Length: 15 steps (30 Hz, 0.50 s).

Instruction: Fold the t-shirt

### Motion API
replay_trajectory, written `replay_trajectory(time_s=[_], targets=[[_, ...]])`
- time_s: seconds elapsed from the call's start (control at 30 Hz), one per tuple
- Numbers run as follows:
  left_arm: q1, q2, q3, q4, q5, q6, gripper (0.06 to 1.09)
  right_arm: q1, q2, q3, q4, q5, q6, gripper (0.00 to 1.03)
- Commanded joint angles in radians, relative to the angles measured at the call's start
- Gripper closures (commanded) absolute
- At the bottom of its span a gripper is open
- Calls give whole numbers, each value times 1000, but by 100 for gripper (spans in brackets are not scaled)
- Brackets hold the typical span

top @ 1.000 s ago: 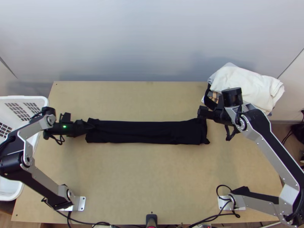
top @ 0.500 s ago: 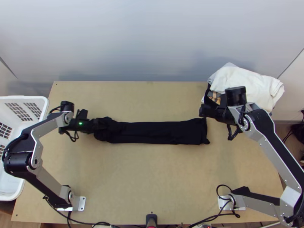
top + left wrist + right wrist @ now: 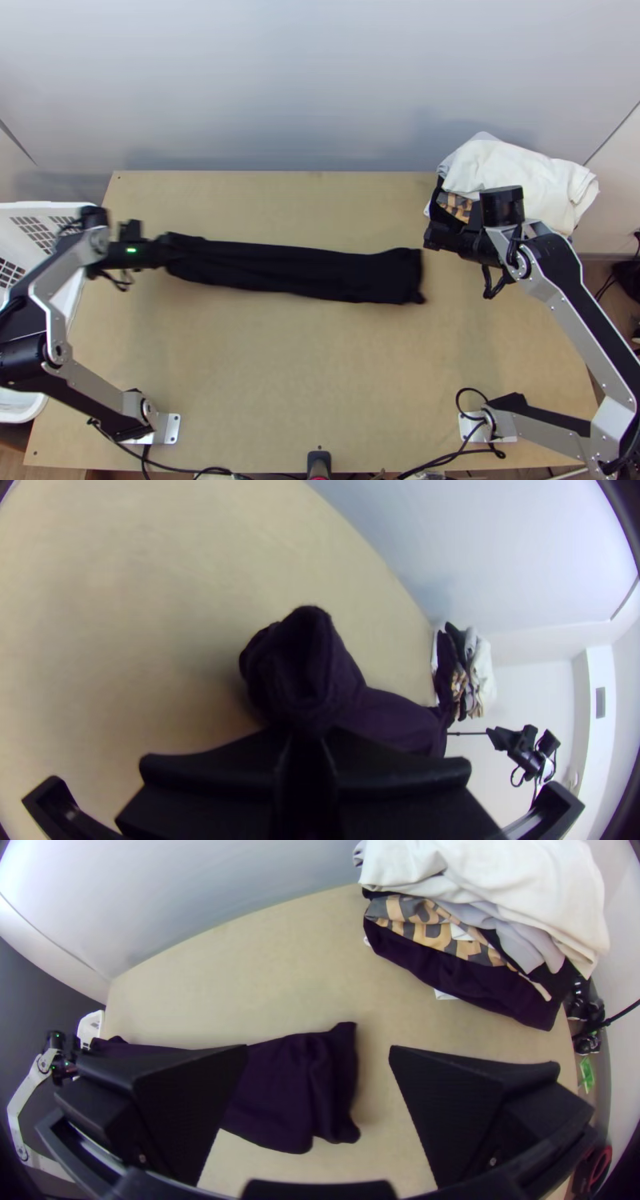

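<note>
The black t-shirt [image 3: 304, 270] lies as a long narrow folded strip across the table. My left gripper [image 3: 166, 250] holds its left end, which looks raised a little. In the left wrist view my left gripper [image 3: 305, 737] is shut on the bunched end of the t-shirt [image 3: 293, 653]. My right gripper [image 3: 432, 237] is just beyond the strip's right end, above the table. The right wrist view has my right gripper [image 3: 319, 1060] open, its fingers wide apart, with the loose right end of the t-shirt [image 3: 287, 1087] below, not held.
A pile of folded clothes [image 3: 520, 172], white on top, stands at the table's back right corner. A white basket [image 3: 92, 210] is at the left edge. Bare tabletop [image 3: 320, 376] stretches in front of the t-shirt.
Over the last second my left gripper went right, bunching the left end, then back left and slightly up the picture. The strip is pulled taut, tilted, and its right end has shifted left.
</note>
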Motion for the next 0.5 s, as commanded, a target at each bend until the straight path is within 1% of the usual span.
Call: replay_trajectory(time_s=[0.0, 0.1, 0.17, 0.27, 0.33, 0.47], targets=[[232, -30, 116, -212, -2, 135, 105, -4, -4, -12, 9, -1, -5, 5], [287, -44, 173, -320, -3, 211, 105, -6, -1, -10, 12, -1, -7, 5], [304, -61, 219, -382, -5, 227, 105, -6, 1, -10, 12, -1, -8, 5], [276, -89, 325, -533, -5, 229, 105, -6, 1, -10, 13, -1, -8, 5], [190, -125, 395, -619, -7, 200, 105, -6, 1, -13, 13, -1, -8, 5], [-66, -190, 489, -626, -7, 31, 105, -4, 1, -13, 15, -3, -1, 5]])
